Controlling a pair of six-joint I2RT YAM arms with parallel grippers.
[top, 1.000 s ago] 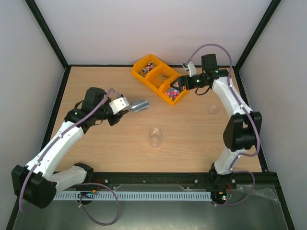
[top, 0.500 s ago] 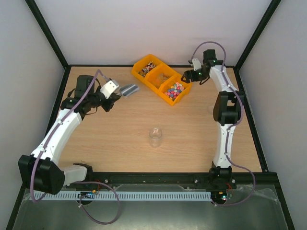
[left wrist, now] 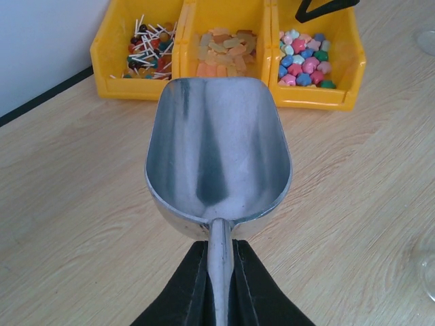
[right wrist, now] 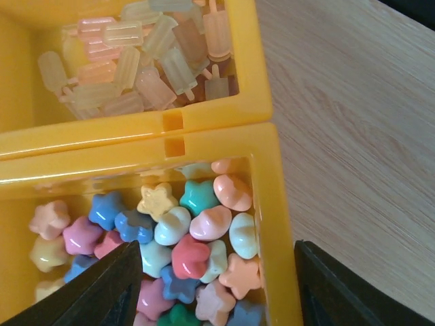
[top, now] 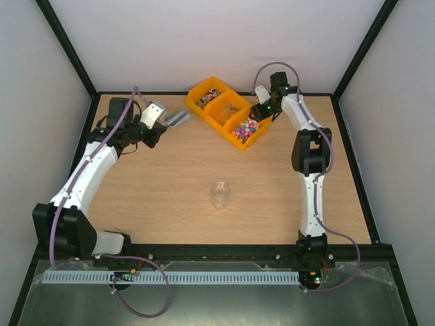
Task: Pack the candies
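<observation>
The candies [top: 247, 127] are small coloured star and drop shapes filling the right compartment of a yellow bin [top: 219, 99]. In the right wrist view these candies [right wrist: 190, 238] lie just below my right gripper [right wrist: 217, 272]. It is open and holds nothing. One finger hangs over the sweets and the other outside the bin's wall [right wrist: 275, 224], above the table. My left gripper [left wrist: 219, 272] is shut on the handle of a silver scoop [left wrist: 217, 156]. The scoop is empty, and its mouth points at the bin from the left. From above, the scoop [top: 179, 119] sits left of the bin.
The bin's middle compartment holds pale orange and pink sweets [right wrist: 136, 61]. Its left compartment holds lollipops and dark wrapped pieces [left wrist: 146, 51]. A clear glass jar [top: 219, 194] stands upright at the table's centre. Black frame rails edge the table.
My left arm has carried the scoop back and to the left, away from the table's middle. My right gripper pulled off the bin, came back to its right corner, and its jaws have narrowed.
</observation>
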